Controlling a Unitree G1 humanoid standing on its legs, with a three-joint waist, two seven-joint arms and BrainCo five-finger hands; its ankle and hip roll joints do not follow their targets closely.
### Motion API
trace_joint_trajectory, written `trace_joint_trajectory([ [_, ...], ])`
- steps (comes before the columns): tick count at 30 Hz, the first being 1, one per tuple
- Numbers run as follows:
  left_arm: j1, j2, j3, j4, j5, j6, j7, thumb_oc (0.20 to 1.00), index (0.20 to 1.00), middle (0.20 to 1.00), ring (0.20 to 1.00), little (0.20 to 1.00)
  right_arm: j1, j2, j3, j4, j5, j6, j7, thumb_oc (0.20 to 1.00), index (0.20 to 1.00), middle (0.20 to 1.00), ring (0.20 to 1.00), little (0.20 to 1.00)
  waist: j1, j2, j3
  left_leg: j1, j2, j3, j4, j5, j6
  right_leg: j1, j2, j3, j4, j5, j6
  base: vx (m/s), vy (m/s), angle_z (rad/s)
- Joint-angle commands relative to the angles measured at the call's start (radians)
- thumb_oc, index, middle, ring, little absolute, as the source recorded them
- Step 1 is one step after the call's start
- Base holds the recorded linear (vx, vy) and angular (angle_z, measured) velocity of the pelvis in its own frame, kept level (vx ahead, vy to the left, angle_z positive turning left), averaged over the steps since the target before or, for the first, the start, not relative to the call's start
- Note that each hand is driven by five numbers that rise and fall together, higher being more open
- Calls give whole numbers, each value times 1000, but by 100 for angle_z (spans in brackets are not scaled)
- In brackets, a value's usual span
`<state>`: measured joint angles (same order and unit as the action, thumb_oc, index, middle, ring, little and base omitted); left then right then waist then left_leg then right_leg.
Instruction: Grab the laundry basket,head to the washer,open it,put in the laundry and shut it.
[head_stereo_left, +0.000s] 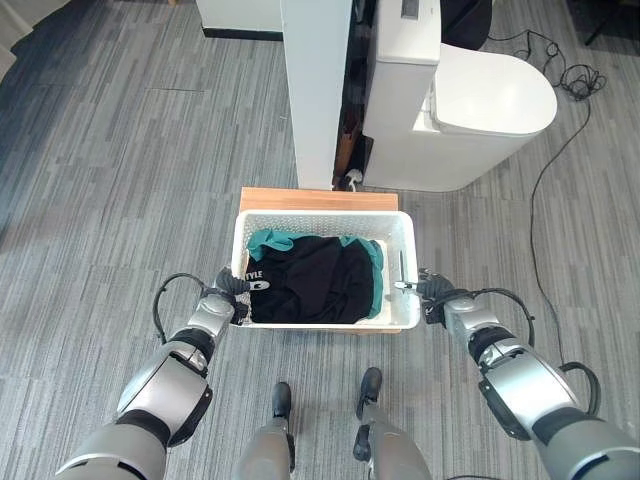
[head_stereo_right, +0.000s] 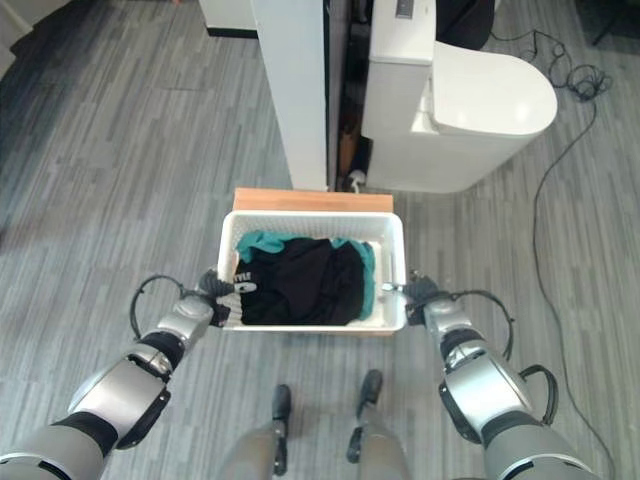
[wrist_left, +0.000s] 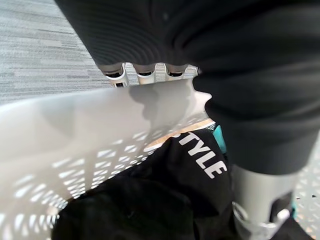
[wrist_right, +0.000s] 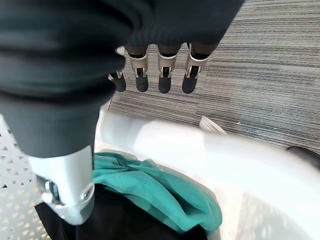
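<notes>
A white perforated laundry basket (head_stereo_left: 320, 218) sits on a low wooden stand in front of me. It holds a black garment (head_stereo_left: 310, 280) with white lettering and a teal cloth (head_stereo_left: 375, 265). My left hand (head_stereo_left: 225, 290) is at the basket's left rim (wrist_left: 75, 130), its thumb side inside the basket. My right hand (head_stereo_left: 437, 295) is at the right rim (wrist_right: 200, 150). Its thumb hangs inside over the teal cloth (wrist_right: 160, 192), while its straight fingers (wrist_right: 165, 75) stay outside, apart from the wall.
The wooden stand (head_stereo_left: 318, 199) juts out behind the basket. Just beyond it are a tall white panel (head_stereo_left: 315, 90) and a white toilet (head_stereo_left: 470, 100). Grey plank floor (head_stereo_left: 120, 170) stretches out to the left.
</notes>
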<state>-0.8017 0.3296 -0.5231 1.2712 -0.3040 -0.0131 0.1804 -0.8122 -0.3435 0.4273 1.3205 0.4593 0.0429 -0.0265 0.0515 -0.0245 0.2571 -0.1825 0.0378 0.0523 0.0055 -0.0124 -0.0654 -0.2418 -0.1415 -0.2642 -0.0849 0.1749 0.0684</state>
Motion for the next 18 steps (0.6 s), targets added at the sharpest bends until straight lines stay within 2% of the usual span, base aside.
trace_joint_trajectory([
  [1, -101, -37, -29, 27, 32, -32, 22, 1000, 1000, 1000, 1000, 1000, -103, -24, -7, 28, 43, -49, -40, 1000, 1000, 1000, 1000, 1000, 23, -9, 30, -69, -64, -9, 92, 7, 47, 53, -69, 51, 31, -6, 114, 9, 6, 8],
  [18, -75, -47, -51, -24, 18, -40, 38, 1000, 1000, 1000, 1000, 1000, -157, -61, -15, 2, 57, -67, -71, 1000, 1000, 1000, 1000, 1000, 31, 4, 35, -80, -73, -11, 114, -6, 48, 54, -75, 52, 30, -10, 116, 2, 2, 3],
])
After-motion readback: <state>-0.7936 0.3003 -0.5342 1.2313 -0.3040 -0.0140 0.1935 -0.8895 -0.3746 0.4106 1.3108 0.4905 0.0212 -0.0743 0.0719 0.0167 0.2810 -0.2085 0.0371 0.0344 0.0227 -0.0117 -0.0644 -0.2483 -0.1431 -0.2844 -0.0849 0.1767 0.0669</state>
